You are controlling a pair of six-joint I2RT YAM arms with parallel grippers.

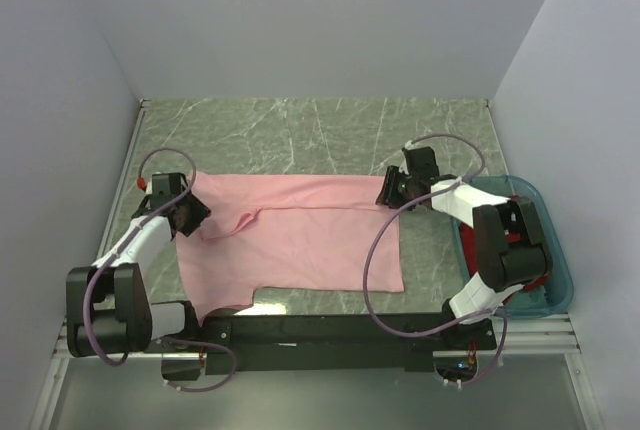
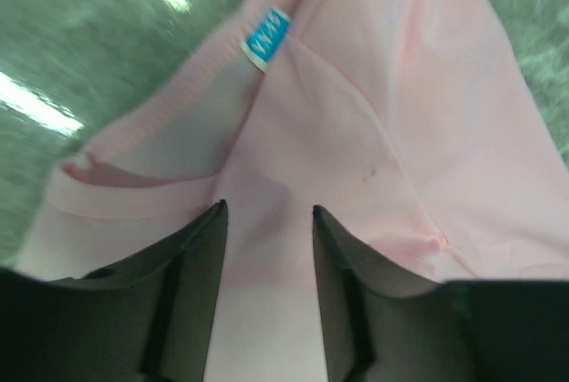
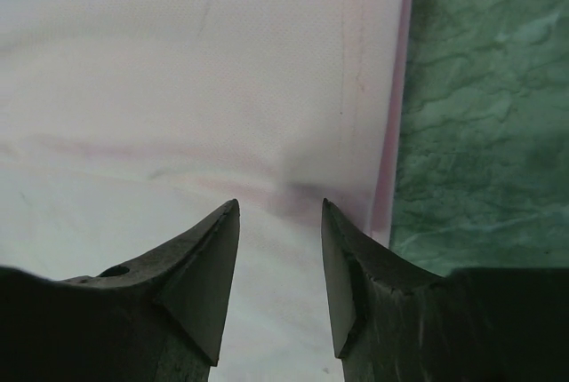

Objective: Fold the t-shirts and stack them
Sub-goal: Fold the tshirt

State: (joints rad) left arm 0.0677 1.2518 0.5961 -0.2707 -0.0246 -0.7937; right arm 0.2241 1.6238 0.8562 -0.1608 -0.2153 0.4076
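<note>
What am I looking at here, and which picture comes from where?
Two robot arms are bolted at the near edge of a green table. The wide picture looks down from above and behind them; the two close-ups come from cameras on each wrist. A pink t-shirt lies spread on it. The left hand and right hand sit at its two ends, fingers apart with pink cloth between; whether they pinch it is unclear. A teal tub at right holds something red.
</note>
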